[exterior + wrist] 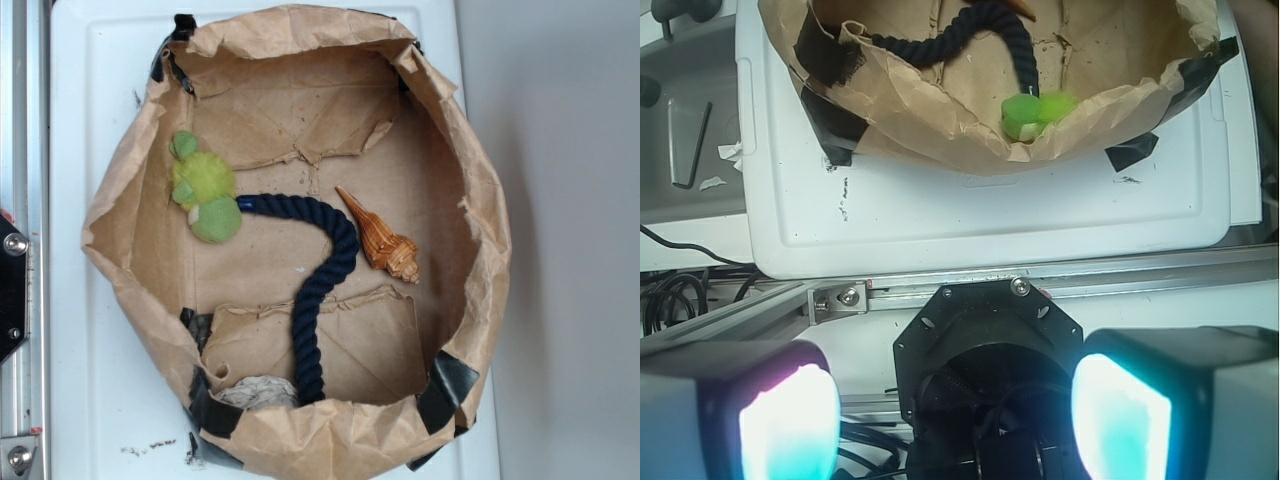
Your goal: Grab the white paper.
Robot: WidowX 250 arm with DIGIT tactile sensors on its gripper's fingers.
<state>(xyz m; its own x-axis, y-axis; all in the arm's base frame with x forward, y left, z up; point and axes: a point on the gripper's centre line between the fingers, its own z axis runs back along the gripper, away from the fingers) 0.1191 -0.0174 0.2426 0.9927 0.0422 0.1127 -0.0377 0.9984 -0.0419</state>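
The white paper [258, 392] is a crumpled off-white wad in the brown paper bag [470, 170], tucked against the near wall beside the end of the dark blue rope [320, 285]. I cannot make it out in the wrist view. My gripper [955, 420] is out of the exterior view. In the wrist view its two glowing pads [790, 425] stand far apart with nothing between them. It hangs over the robot's black base [985, 350], well back from the bag [940, 130].
A green plush toy [205, 195] lies at the bag's left, a brown striped seashell [382, 240] at its right. The bag has raised crumpled walls and black tape patches [452, 385]. It sits on a white board [990, 215]. An aluminium rail [1120, 280] runs between base and board.
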